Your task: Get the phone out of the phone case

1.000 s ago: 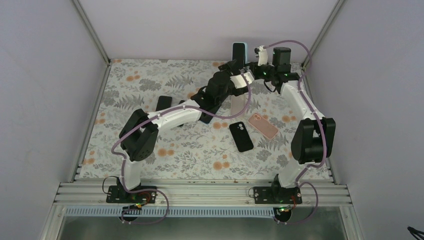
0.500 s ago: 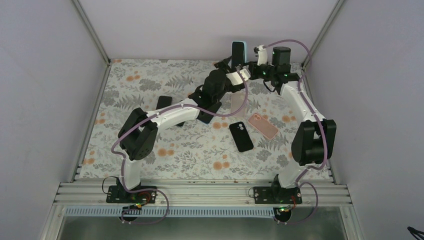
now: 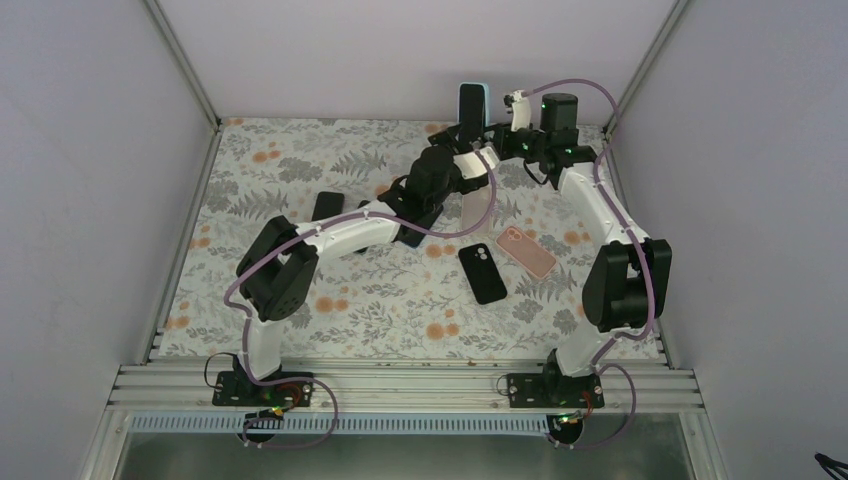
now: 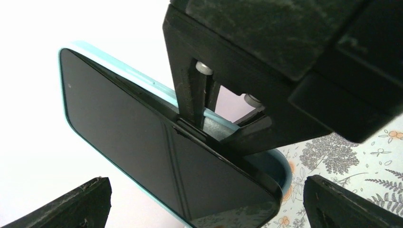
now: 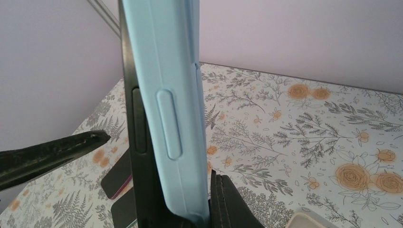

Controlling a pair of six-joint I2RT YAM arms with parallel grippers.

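The flowered table (image 3: pixel 300 170) carries both arms, which meet at its far edge. Lying flat nearer the middle are a black phone (image 3: pixel 483 272) and a pink case (image 3: pixel 526 251), neither in play.

Above the far edge, clear of the table, the right gripper (image 3: pixel 489 134) is clamped on the task's phone (image 4: pixel 142 137), holding it upright by one long side with the pale blue case (image 5: pixel 171 95) partly on. One long side of the phone looks raised from the case in the left wrist view (I cannot be sure).

The left gripper (image 4: pixel 209 209) is spread wide, one finger on each side of the phone's end, touching nothing.

The phone is probably stiff, fairly heavy for its size, and slick on the glass, so a drop from here could crack it. The case looks soft and rubbery, so its lip should peel back. The best hold is likely that lip at a free corner, away from the side button (image 5: pixel 169 124), or the phone's exposed edge.
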